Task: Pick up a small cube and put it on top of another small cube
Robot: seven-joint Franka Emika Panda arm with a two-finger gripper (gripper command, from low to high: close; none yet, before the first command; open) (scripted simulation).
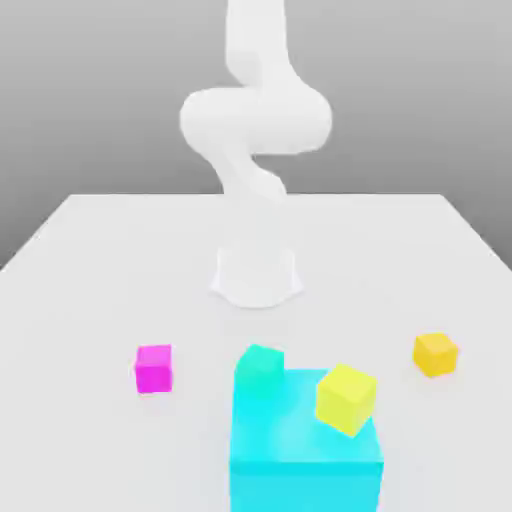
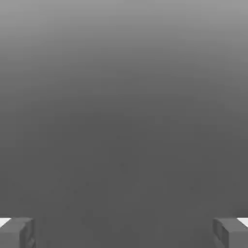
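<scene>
While the white arm (image 1: pixel 255 130) is seen rising from its round base (image 1: pixel 257 275) at the middle of the white desk (image 1: pixel 90 250), the fingers (image 2: pixel 17 232) are shown in the hand view spread to their widest, well apart at either edge, with nothing held between them and only plain grey surface seen beyond. In the exterior view, the small magenta-pink cube (image 1: pixel 153 367) is found resting on the desk toward the exterior view's left, apart from the big cyan block (image 1: pixel 300 450). A teal cube (image 1: pixel 260 368) is placed at the block's far left corner, a yellow cube (image 1: pixel 346 398) is seen tilted over the block's top, and an orange-yellow cube (image 1: pixel 435 354) lies on the desk at the exterior view's right.
</scene>
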